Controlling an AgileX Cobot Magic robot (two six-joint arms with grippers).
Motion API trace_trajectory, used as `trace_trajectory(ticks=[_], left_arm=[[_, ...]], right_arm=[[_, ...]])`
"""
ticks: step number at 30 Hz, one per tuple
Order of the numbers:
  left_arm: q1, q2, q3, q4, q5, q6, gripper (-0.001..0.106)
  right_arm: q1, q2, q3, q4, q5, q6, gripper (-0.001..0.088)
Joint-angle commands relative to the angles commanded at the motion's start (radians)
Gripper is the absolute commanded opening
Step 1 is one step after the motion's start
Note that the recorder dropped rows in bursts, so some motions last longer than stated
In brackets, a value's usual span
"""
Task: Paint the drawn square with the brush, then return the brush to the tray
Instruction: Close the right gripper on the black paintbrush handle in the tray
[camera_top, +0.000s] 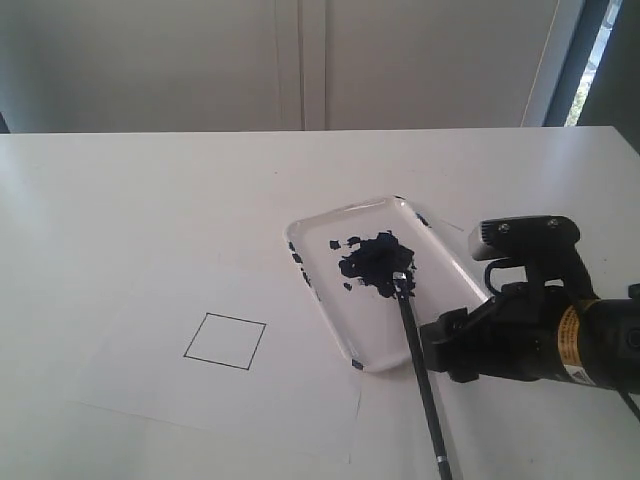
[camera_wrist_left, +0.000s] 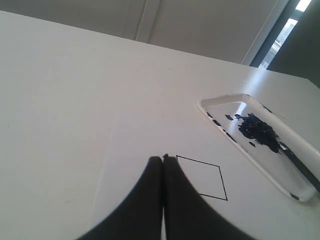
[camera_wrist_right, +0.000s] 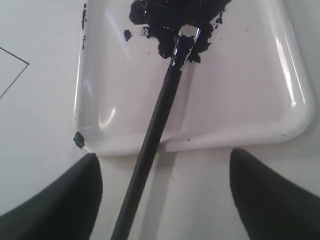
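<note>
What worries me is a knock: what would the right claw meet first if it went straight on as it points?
Probably the near rim of the tray. The open right claw straddles the brush handle, which runs ahead onto that rim. The claw's height is unclear, so it might pass over.

Right gripper (camera_top: 437, 347): matte black, blocky, built of chunky moulded parts.
Right fingers (camera_wrist_right: 65, 200): black and broad, with rounded outlines that narrow toward the tips.
Camera housing (camera_top: 524, 238): black box with rounded corners, above and behind the right gripper; two small dark screws on its top face.
Label (camera_top: 570, 345): yellow-orange band with tiny print, on the black body behind the right gripper.
Left gripper (camera_wrist_left: 163, 161): smooth black fingers with curved outer edges that taper to points.
</note>
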Motion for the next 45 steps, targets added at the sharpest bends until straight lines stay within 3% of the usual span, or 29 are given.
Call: trace_trajectory(ticks=[8, 16, 25, 31, 37, 45], left_arm=[[0.0, 0.0, 0.0, 0.0, 0.008, 0.049, 0.0], [0.0, 0.0, 0.0, 0.0, 0.011, 0.05, 0.0], [0.0, 0.0, 0.0, 0.0, 0.012, 0.05, 0.0], [0.0, 0.0, 0.0, 0.0, 0.012, 0.05, 0.0], [0.0, 0.0, 0.0, 0.0, 0.012, 0.05, 0.0], [0.0, 0.0, 0.0, 0.0, 0.012, 0.05, 0.0]], right_arm=[[0.0, 0.158, -0.107, 0.0, -0.07, 0.0, 0.0656], [0.0, 0.326, -0.208, 0.0, -0.035, 0.0, 0.0644], [0.0, 0.358, -0.208, 0.0, -0.027, 0.006, 0.0355], [0.0, 0.356, -0.208, 0.0, -0.064, 0.006, 0.0382], [0.0, 0.326, -0.208, -0.009, -0.064, 0.006, 0.069], [0.002, 0.205, -0.158, -0.034, -0.062, 0.042, 0.0656]])
